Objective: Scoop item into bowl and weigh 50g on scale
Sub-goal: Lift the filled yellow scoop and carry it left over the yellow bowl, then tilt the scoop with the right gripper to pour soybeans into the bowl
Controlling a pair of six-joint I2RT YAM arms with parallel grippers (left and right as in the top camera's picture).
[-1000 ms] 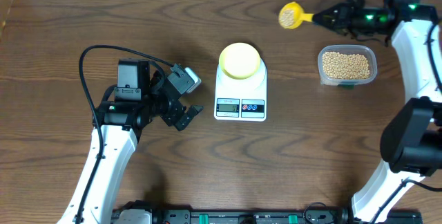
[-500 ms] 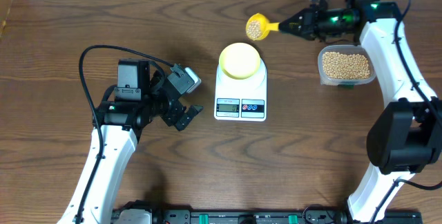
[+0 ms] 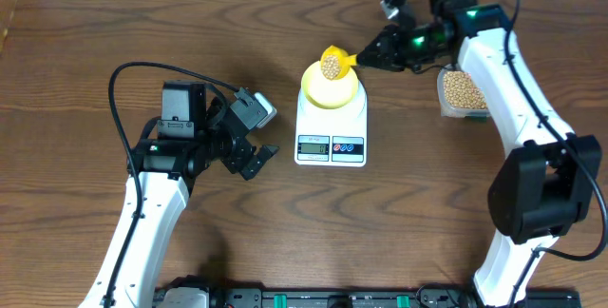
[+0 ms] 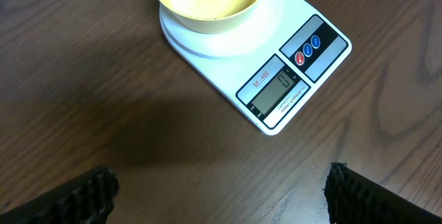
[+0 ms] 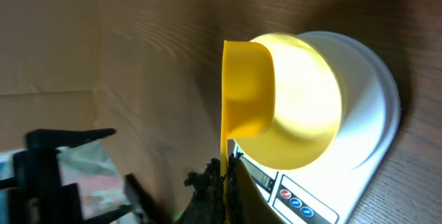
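Nearest, the left end effector (image 4: pixel 221 198) hung released over the bench (image 3: pixel 85 51), clear of the scale (image 3: pixel 331 144). On it sat the empty bowl (image 3: pixel 330 89). The right end effector (image 3: pixel 369 58), clenched on the scoop (image 3: pixel 346 59), had just carried beans (image 3: pixel 331 64) from beside the tub (image 3: pixel 461 94) to above the bowl; tipping seemed next, unobstructed.

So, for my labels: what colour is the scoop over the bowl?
Yellow; the scoop shows best in the right wrist view.

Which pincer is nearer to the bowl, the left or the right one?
Right. The right pincer, shut on the yellow scoop, is close beside the bowl; the open left pincer is farther off, on the scale's other side.
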